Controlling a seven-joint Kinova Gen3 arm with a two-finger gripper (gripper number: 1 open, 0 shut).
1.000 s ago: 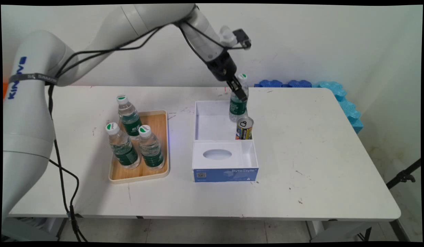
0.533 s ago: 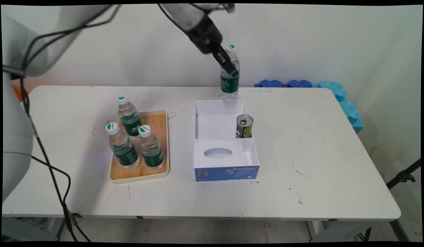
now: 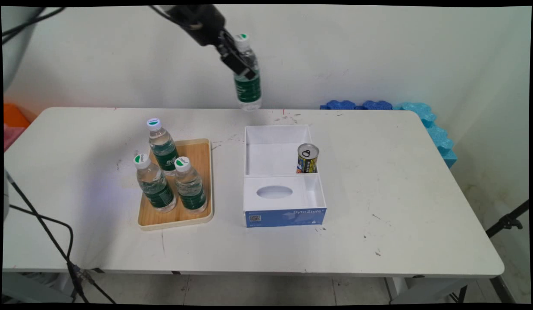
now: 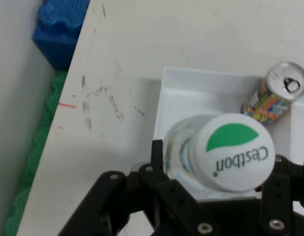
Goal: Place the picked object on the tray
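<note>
My gripper (image 3: 237,64) is shut on a clear water bottle (image 3: 246,82) with a green label and a white-and-green cap, held high in the air above the table's far edge. In the hand view the bottle's cap (image 4: 230,152) fills the middle between my gripper (image 4: 218,172) fingers. Below lies a white open box (image 3: 272,137) with a blue front, and a drink can (image 3: 307,158) stands at the right of its far compartment. The can (image 4: 277,96) and the box's corner (image 4: 164,73) also show in the hand view.
A wooden tray (image 3: 201,215) at the left middle of the table carries three upright water bottles (image 3: 162,146). Blue foam pieces (image 3: 421,114) lie along the far right edge against the wall. Black cables (image 3: 55,241) hang at the left.
The bottle has been lifted out of the box's far compartment, carried upward and then to the left. The box, can and tray stay in place.
</note>
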